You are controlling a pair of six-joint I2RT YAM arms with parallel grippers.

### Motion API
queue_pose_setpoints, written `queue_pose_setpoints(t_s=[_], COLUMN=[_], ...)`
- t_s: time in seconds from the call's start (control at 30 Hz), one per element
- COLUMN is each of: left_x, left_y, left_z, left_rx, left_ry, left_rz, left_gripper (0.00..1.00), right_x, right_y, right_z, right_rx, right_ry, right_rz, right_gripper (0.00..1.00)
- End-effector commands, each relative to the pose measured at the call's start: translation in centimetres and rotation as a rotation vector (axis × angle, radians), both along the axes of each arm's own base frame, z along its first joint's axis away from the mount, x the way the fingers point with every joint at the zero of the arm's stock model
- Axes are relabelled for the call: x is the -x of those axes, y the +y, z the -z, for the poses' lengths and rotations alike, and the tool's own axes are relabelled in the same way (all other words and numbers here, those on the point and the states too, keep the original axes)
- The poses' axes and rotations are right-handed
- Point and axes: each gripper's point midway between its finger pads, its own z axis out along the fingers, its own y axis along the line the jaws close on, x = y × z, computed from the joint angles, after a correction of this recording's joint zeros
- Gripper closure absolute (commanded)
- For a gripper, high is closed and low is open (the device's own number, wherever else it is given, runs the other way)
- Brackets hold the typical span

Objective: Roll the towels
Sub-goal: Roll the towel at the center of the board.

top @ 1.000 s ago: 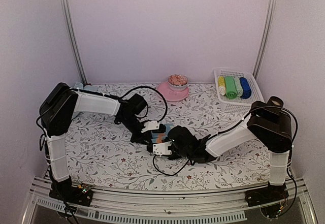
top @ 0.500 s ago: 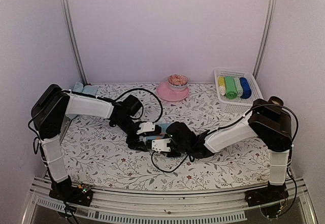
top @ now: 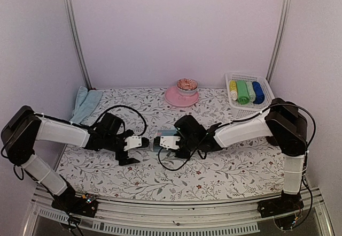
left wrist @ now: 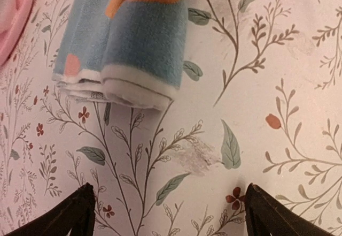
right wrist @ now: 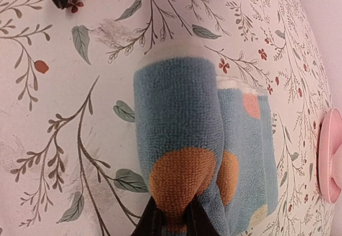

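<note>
A partly rolled blue towel (right wrist: 179,123) with orange and pink dots lies on the floral tablecloth mid-table; it also shows as the towel (left wrist: 131,38) and the towel (top: 158,140). My right gripper (right wrist: 172,220) is shut on its near end, pinching an orange dot; in the top view the right gripper (top: 165,143) sits just right of the roll. My left gripper (left wrist: 171,217) is open, a short way from the towel's white-hemmed end, with only bare cloth between its fingers; from above the left gripper (top: 138,149) is left of the towel. More pale blue towels (top: 85,102) lie at the back left.
A pink plate (top: 173,98) carrying a small bowl (top: 187,84) stands at the back centre. A white basket (top: 255,109) at the back right holds several rolled cloths in yellow, green and blue. Cables loop from both wrists over the tablecloth.
My left gripper has opened, let go of the towel and drawn back to the left. The right gripper has stayed shut on the towel and shifted slightly away from the near edge.
</note>
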Motion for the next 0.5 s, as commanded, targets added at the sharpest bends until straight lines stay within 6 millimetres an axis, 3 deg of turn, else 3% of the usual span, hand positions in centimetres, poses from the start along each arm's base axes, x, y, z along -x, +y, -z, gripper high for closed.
queue_pose_setpoints(t_s=[0.0,0.23,0.47], left_x=[-1.3,0.7,2.5], left_y=[-0.1,-0.4,-1.7], left_z=[-3.1,-4.4,-4.4], left_rx=[0.102,0.107,0.091], left_ry=[-0.261,-0.470,-0.565], left_rz=[0.010,0.090,0.158], left_gripper=[0.03,0.10,0.22], right_x=[1.1,2.2,1.8], right_y=[0.1,1.4,1.2], right_z=[-0.3,-0.4,2.5], right_rx=[-0.011,-0.017,0.069], right_ry=[0.201,0.412,0.519], right_rz=[-0.003,-0.038,0.006], right_gripper=[0.88,0.87,0.87])
